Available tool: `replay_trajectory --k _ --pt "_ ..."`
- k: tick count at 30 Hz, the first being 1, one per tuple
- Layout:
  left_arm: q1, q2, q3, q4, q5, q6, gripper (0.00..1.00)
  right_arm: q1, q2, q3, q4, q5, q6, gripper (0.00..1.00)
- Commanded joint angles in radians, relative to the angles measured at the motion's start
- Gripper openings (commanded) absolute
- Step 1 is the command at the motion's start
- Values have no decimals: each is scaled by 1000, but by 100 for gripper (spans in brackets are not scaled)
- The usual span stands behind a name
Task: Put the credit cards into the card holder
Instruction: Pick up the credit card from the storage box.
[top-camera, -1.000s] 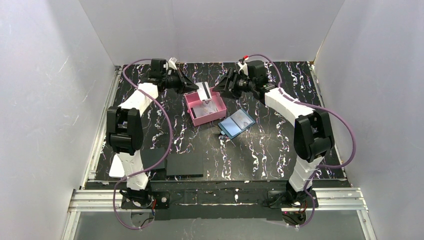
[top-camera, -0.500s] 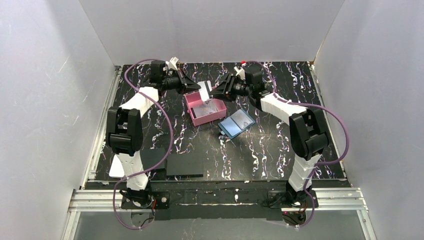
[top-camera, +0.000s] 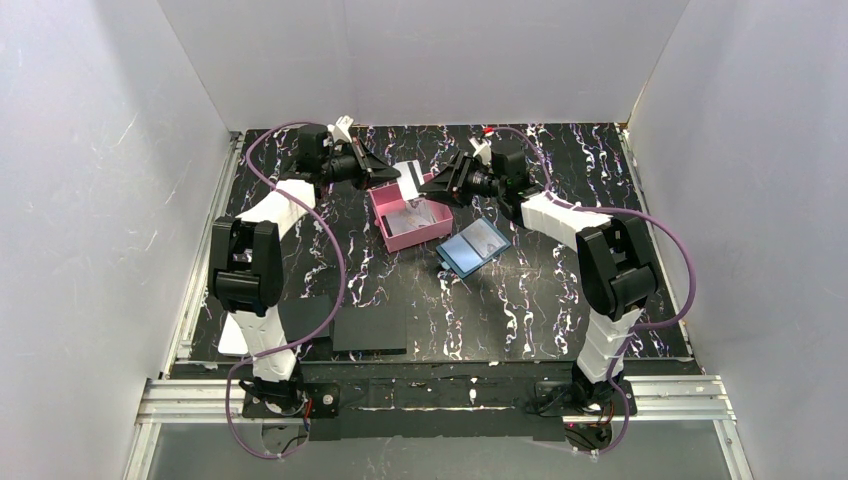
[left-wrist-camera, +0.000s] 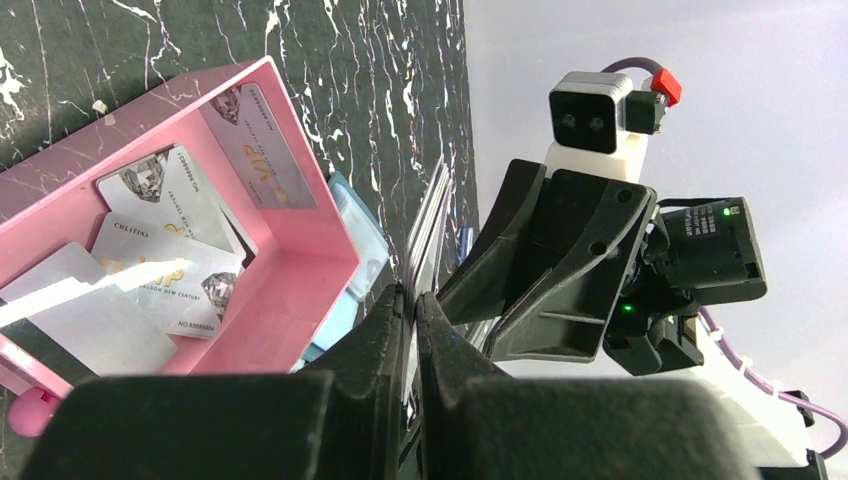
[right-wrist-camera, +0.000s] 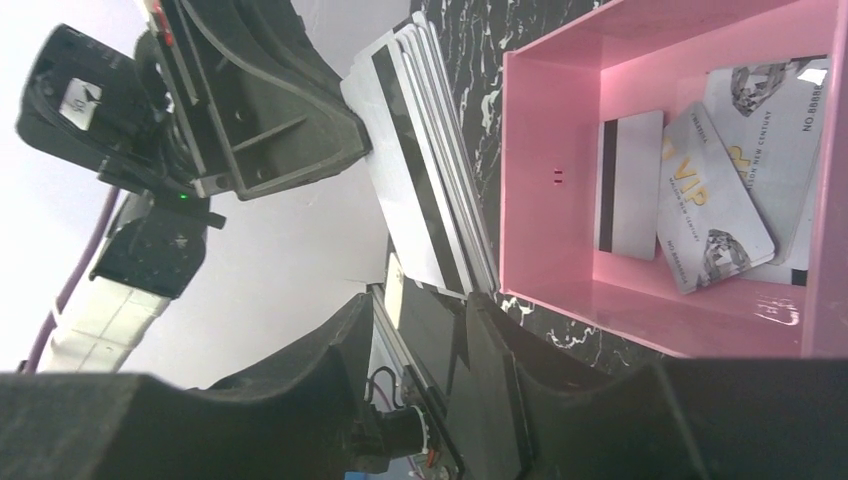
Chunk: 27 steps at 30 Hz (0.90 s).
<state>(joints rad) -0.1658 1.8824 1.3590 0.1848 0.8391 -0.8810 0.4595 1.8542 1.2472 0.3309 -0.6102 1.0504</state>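
Pink box sits on the bench (top-camera: 520, 300) toward the middle of its far edge, a few credit cards (right-wrist-camera: 700, 190) flat inside. My left pincer (left-wrist-camera: 412, 305) is clamped tight on a card stack (right-wrist-camera: 420, 180) by the box's far wall. My right pincer (right-wrist-camera: 420, 310) straddles the stack's other end, can't tell if it's pinching

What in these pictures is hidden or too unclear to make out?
- Left wrist view: the held card stack shows edge-on in the shut left gripper, too thin to count.
- Right wrist view: whether the right gripper pinches the stack; the contact is lost in dark shadow.
- Both wrist views: the pink box is cut by the frame edge; its loose cards overlap.
- Top view: a white sheet lies half under the left arm.
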Motion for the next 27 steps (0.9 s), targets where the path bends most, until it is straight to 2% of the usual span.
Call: replay_trajectory --k 1,8,27 --pt "-1 -86 -26 37 63 -22 0 4 8 -25 163 -12 78 48" --pt "-1 -100 -44 67 58 -52 0 4 11 -63 205 2 122 53" --pt "-1 -103 -77 161 57 -140 0 3 3 -92 211 3 115 53"
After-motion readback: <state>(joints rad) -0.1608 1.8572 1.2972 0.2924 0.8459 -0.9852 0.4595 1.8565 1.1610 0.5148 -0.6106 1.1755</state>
